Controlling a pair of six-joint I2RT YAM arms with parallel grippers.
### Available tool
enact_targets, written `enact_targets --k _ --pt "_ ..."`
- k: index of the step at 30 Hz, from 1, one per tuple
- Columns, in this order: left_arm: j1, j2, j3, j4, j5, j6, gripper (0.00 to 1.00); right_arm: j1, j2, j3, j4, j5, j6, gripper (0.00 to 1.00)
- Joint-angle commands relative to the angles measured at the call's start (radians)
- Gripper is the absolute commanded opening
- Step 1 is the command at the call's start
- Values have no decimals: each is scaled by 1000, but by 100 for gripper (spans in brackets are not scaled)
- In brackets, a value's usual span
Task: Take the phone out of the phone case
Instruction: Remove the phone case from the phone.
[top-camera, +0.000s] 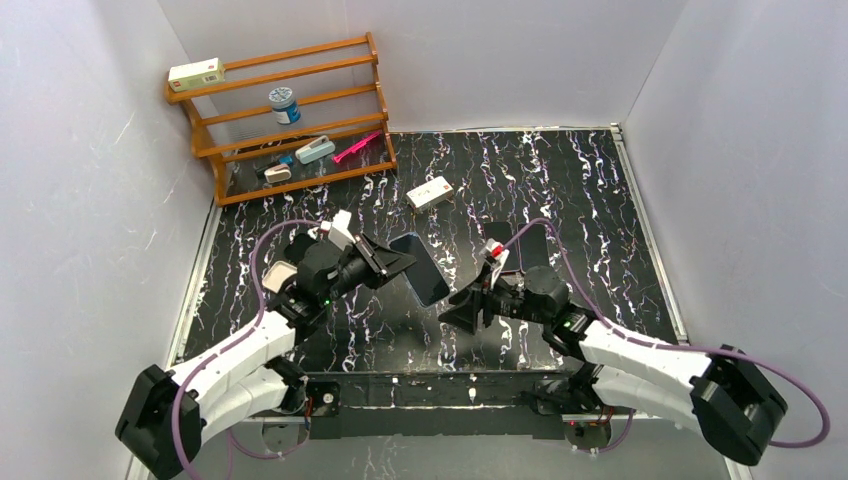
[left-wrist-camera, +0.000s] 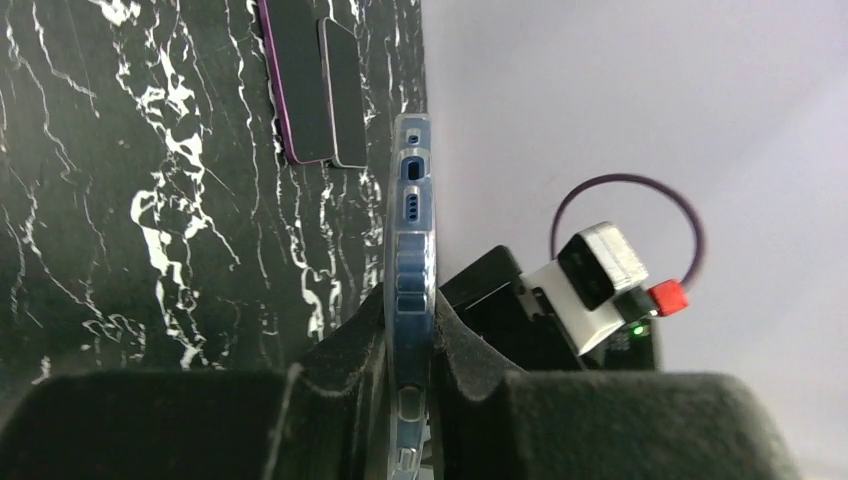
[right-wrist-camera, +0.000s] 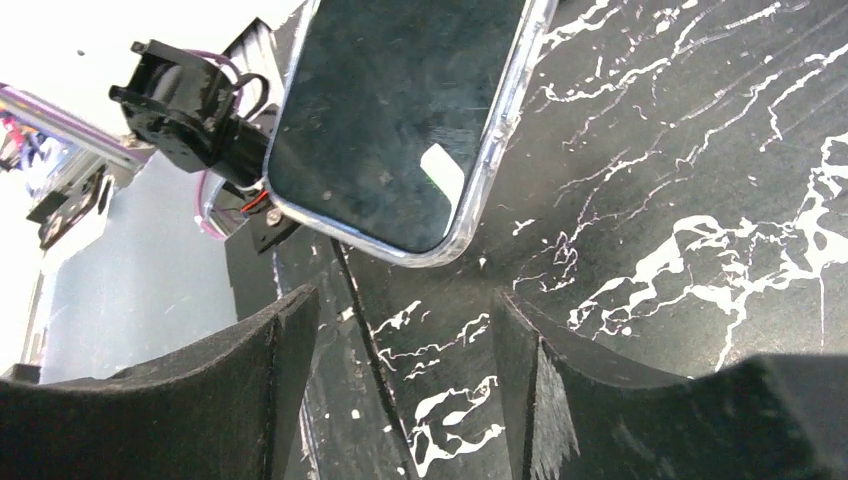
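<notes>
The phone (top-camera: 424, 270) has a dark screen and sits inside a clear phone case (right-wrist-camera: 497, 140). It is held off the table, between the two arms. My left gripper (left-wrist-camera: 412, 345) is shut on the cased phone's edge, which shows edge-on in the left wrist view with its port and speaker holes (left-wrist-camera: 412, 200) facing the camera. My right gripper (right-wrist-camera: 405, 345) is open just below the phone's lower corner (right-wrist-camera: 430, 250). Nothing is between its fingers (right-wrist-camera: 285, 340), only the marbled table behind them. In the top view the right gripper (top-camera: 462, 312) sits just right of the phone and slightly nearer.
A wooden rack (top-camera: 290, 110) with small items stands at the back left. A white box (top-camera: 430, 192) lies on the black marbled mat (top-camera: 580, 190). Two flat dark slabs (left-wrist-camera: 320, 85) lie side by side on the mat beyond the phone. White walls close in on both sides.
</notes>
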Motion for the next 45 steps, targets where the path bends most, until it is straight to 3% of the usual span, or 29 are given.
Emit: enact_targets --k 1,4,9,17,21,35,39,45 --pt "8 -8 160 -182 87 289 0 -22 -94 22 -106 -128 -30 72" --pt "14 7 237 -301 150 398 0 -29 -121 45 -156 -184 -63 72" --pt "17 9 299 -334 280 487 0 -40 -116 55 -103 -311 -58 71" --pt "17 5 253 -152 460 412 0 -42 -54 100 -12 -396 -26 68" --pt "17 -2 238 -102 491 381 0 -42 -12 126 25 -437 -15 65" --pt "17 -20 244 -149 505 418 0 -58 -7 151 117 -562 43 55" --pt "17 -23 240 -143 508 415 0 -62 6 158 131 -574 46 46" --pt "17 -24 232 -127 519 410 0 -67 62 173 154 -604 44 23"
